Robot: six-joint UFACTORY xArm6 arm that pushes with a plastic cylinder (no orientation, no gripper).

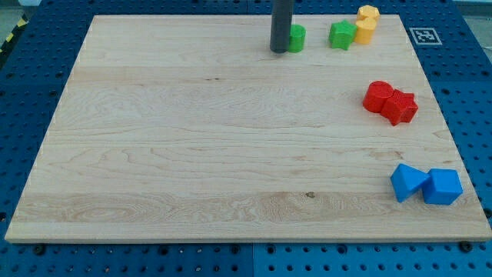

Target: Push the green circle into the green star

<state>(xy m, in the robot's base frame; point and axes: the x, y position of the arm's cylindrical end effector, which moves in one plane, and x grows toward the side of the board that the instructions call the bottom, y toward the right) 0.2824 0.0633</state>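
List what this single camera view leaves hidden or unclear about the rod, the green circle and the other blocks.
- Green circle: its left part is hidden behind the rod, camera view.
- My tip: whether it touches the circle cannot be told.
- Rod's upper part: cut off by the view's top.
- Yellow blocks: shapes too small to tell.

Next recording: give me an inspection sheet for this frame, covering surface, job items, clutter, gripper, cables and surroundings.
Surface: wooden board, flat.
Job's things: green circle at the view's top, partly behind the rod; green star to its right, a gap between them.
Clutter: two yellow blocks touching the star; two red blocks; two blue blocks.
Grippers: none; my tip touches the circle's left side.
Cables: nothing seen.
Surroundings: blue pegboard table; a printed marker.
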